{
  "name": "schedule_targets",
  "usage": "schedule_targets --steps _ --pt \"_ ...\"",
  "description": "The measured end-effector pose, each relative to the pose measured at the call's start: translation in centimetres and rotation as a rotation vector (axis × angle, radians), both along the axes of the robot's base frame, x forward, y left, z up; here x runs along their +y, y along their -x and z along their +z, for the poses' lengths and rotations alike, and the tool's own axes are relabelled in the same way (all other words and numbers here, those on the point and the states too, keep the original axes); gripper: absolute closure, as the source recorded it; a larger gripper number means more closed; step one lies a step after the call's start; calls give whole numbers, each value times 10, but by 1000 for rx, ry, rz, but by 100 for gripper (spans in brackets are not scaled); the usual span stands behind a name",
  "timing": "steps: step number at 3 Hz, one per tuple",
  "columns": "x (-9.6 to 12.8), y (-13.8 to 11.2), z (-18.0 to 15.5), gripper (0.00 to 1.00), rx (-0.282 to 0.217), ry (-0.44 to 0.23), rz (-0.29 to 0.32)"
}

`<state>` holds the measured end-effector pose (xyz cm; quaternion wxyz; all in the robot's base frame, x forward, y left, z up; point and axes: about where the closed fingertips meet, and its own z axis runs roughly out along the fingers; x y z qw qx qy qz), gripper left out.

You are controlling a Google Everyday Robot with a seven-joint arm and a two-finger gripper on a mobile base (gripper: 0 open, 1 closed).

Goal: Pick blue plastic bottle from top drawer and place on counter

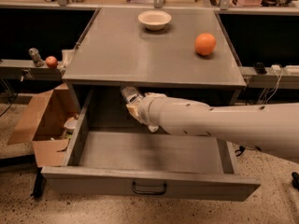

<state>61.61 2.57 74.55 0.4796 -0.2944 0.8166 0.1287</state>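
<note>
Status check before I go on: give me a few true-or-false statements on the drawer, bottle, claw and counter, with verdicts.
1. The drawer is pulled open. True.
2. The bottle stands on the counter. False: it is at the claw, just under the counter's front edge, above the drawer's back.
3. An orange lies on the counter. True.
4. The bowl sits inside the drawer. False: it is on the counter, near the back edge.

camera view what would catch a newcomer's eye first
The big white arm reaches across the open top drawer, its gripper holding the blue plastic bottle just under the counter edge. On the counter sit an orange and a white bowl.
</note>
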Motion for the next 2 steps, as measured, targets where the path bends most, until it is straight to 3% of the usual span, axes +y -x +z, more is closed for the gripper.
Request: schedule_targets --steps 2 --pt "22 35 -7 100 20 17 155"
